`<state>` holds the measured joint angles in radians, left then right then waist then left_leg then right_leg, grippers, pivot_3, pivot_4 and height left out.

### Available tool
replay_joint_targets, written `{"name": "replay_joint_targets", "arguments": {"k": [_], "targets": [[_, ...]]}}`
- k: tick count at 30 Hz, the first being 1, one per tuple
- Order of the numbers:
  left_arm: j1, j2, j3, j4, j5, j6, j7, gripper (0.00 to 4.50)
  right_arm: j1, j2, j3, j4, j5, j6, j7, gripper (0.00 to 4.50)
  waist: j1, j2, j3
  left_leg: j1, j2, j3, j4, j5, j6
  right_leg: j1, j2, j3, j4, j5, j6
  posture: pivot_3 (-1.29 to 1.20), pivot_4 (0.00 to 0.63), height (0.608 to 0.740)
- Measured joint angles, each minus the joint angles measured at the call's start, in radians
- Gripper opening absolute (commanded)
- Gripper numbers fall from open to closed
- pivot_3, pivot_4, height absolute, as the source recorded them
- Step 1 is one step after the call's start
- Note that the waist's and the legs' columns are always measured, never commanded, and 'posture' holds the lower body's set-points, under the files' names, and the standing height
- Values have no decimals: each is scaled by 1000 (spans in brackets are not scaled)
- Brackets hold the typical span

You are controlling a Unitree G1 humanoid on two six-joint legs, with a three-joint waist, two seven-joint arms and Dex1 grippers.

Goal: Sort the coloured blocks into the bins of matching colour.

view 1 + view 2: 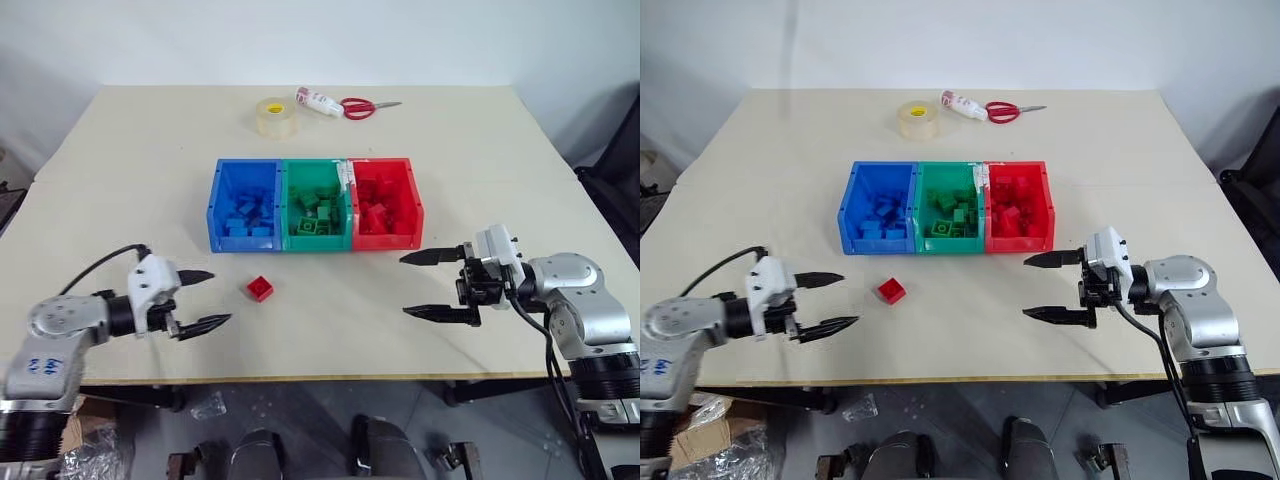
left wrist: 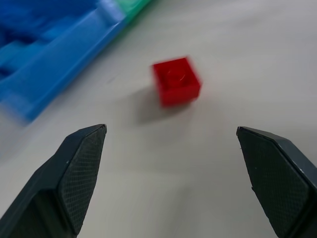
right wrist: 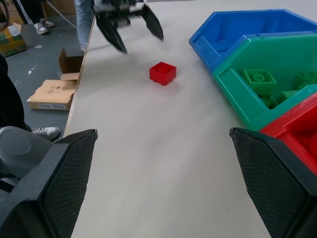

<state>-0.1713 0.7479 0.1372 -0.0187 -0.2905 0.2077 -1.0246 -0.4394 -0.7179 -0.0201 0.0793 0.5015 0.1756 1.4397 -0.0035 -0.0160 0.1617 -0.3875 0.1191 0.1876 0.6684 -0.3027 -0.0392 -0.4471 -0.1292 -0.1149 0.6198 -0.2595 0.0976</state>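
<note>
Grippers were both spread wide and empty. Left gripper (image 1: 202, 298) hovered low over the beige table (image 1: 130, 160), near its front edge, pointing at a small red studded plastic block (image 1: 260, 288) lying alone just beyond its fingertips. Right gripper (image 1: 427, 285) stood farther right, apart from the block, its fingers aimed leftward. Behind the block sat three joined open-top plastic bins: blue bin (image 1: 213, 205), green bin (image 1: 316, 242), red bin (image 1: 414, 205), each holding blocks of its own colour. Far back lay a clear tape roll (image 1: 273, 117) and red-handled scissors (image 1: 360, 107).
</note>
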Motion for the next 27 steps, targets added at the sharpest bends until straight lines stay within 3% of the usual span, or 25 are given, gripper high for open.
{"name": "replay_joint_targets", "arguments": {"k": [7, 10, 18, 22, 27], "targets": [[-148, -141, -131, 172, 101, -98, 89, 4488, 20, 9, -1, -39, -2, 1, -41, 4500, 0, 0, 0, 0, 0, 0, 1, 0, 0, 0, 0, 0, 0, 0, 0, 0, 150, 740], [-190, -158, -154, 244, 121, -160, 91, 3919, 30, 9, -1, -44, -2, 4, -60, 4500, 1, 0, 0, 0, 0, 0, 1, 0, 0, 0, 0, 0, 0, 0, 0, 0, 150, 740], [-204, -160, -163, 260, 117, -163, 68, 1482, 63, 9, -11, -86, -2, 12, -106, 4500, 1, 0, 0, 0, 0, -1, 2, 0, 0, 0, 0, 0, 1, 0, 0, 0, 150, 740], [-255, -182, -166, 251, 120, -121, 94, 1495, 67, 9, -25, -98, -2, 19, -128, 4500, 6, 0, 0, -1, 0, -1, 4, 0, 0, 1, 0, 0, 1, 0, 1, 0, 150, 740], [-434, -299, -182, 227, 118, -86, 154, 1495, 68, 9, -28, -114, -2, 19, -154, 4500, 21, -1, 0, -3, 0, -2, 10, -2, 2, 2, 0, 0, 0, 1, 2, 0, 150, 740]]}}
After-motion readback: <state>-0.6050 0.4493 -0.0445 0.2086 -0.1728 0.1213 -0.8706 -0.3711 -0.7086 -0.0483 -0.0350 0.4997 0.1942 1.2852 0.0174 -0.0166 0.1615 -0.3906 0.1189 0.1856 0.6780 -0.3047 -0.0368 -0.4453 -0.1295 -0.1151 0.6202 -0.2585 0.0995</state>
